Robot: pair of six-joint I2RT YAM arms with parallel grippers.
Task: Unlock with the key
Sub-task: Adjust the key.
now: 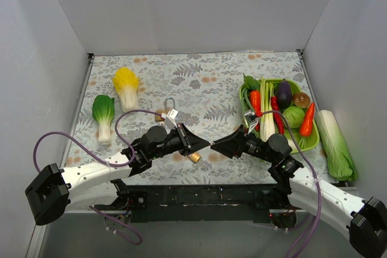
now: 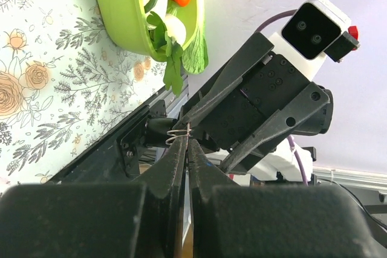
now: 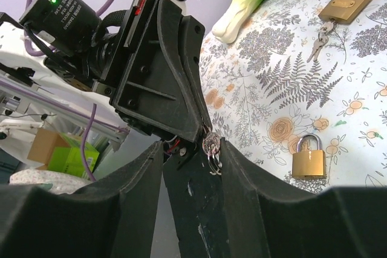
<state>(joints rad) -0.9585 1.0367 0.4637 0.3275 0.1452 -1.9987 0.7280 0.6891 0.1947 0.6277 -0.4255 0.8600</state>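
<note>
Left fingers are pressed nearly together, tips pinching the key w/ its wire ring. Key is mostly hidden: only the round head + ring show, blade can't be made out. Right fingers are about half open, tips either side of the left tips; can't tell if they touch the ring. Key is held off the table, near the brass padlock, which lies flat by the front edge, shackle hard to see in top view. 2nd padlock sits further back w/ loose keys. Green tray of veg at right, cut off in left wrist view.
</note>
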